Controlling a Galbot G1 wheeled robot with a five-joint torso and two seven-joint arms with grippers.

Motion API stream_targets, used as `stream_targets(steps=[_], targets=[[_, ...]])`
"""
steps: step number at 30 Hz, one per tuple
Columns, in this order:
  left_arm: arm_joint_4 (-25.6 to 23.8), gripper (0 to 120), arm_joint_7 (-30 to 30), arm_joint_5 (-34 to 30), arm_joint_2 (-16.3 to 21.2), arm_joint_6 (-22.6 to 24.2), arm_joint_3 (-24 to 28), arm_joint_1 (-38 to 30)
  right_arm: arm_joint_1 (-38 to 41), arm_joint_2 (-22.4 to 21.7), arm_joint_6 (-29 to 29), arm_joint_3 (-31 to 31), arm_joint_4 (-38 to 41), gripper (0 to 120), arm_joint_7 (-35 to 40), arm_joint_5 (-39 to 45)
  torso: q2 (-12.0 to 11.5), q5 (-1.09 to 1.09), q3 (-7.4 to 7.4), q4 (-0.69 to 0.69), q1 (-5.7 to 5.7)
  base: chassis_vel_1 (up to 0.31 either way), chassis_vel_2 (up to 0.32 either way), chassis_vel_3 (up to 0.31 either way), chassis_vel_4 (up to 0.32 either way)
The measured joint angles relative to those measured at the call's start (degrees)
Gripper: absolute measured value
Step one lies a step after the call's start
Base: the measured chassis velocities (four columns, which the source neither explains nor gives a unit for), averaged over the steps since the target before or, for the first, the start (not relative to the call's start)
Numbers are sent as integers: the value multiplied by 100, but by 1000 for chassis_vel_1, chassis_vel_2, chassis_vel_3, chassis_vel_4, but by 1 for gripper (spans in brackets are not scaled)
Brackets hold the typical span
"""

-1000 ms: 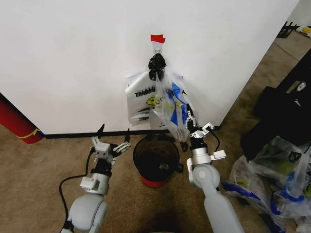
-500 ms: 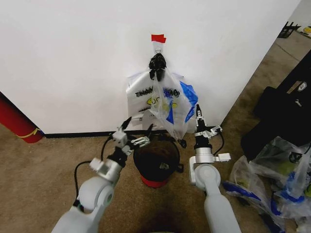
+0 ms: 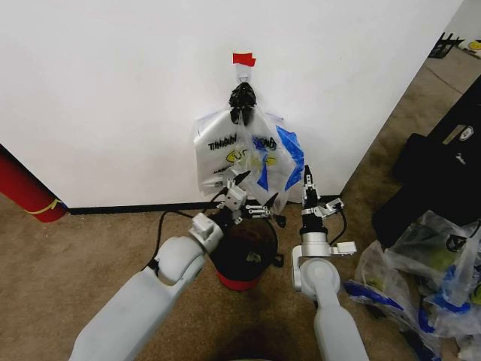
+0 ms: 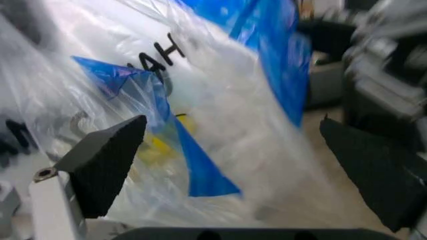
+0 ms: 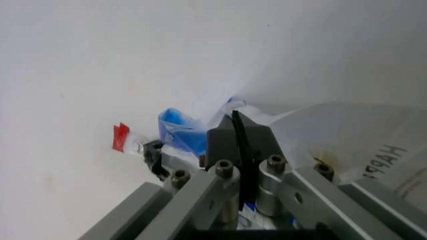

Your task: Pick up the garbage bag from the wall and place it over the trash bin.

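Crinkly garbage bag [image 3: 272,162] hooked | "THANK" bag [image 3: 218,150] behind | left hand [image 3: 249,197] released | right hand [image 5: 239,145] clenched

Even, bright indoor light on the white wall [image 3: 113,90] in the head view, with soft shadows beneath the hanging bags near the center. The left wrist view is motion-blurred across the garbage bag [image 4: 220,125]. The right wrist view looks hazy, washed pale toward its upper half.
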Motion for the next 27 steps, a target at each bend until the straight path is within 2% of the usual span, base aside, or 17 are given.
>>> stream_targets(steps=[2, 8, 12, 15, 18, 20, 27], targets=[[190, 100, -146, 346, -85, 125, 103, -173, -16, -8, 7, -4, 0, 0, -24, -44, 0, 0, 0, -1, 0, 0, 0, 0, 0], [562, 95, -499, 859, -287, 427, 362, -455, -35, -14, 23, -19, 0, 0, -64, -202, 0, 0, -1, -1, 0, 0, 0, 0, 0], [787, 82, -771, 1290, -447, 712, 547, -567, -63, -1, 40, -40, 0, 0, -106, -342, 0, 0, -1, -1, 0, 0, 0, 0, 0], [812, 76, -817, 1349, -469, 770, 566, -575, -68, 0, 46, -40, 1, 0, -117, -370, 0, -1, -1, -1, -1, 0, 0, 0, 0], [853, 60, -997, 1531, -504, 1006, 600, -581, -82, -1, 63, -26, 22, 0, -133, -416, 0, 0, -1, -1, -1, 0, 0, 0, 0], [857, 56, -1026, 1567, -506, 1044, 600, -580, -87, -3, 65, -20, 30, 0, -134, -419, 0, 0, -1, -1, -1, 0, 0, 0, 0], [750, 27, -1151, 1922, -522, 1270, 428, -368, -167, -17, 97, -3, 104, 0, -145, -456, 0, -1, -1, -1, -1, 0, 0, 0, 0]])
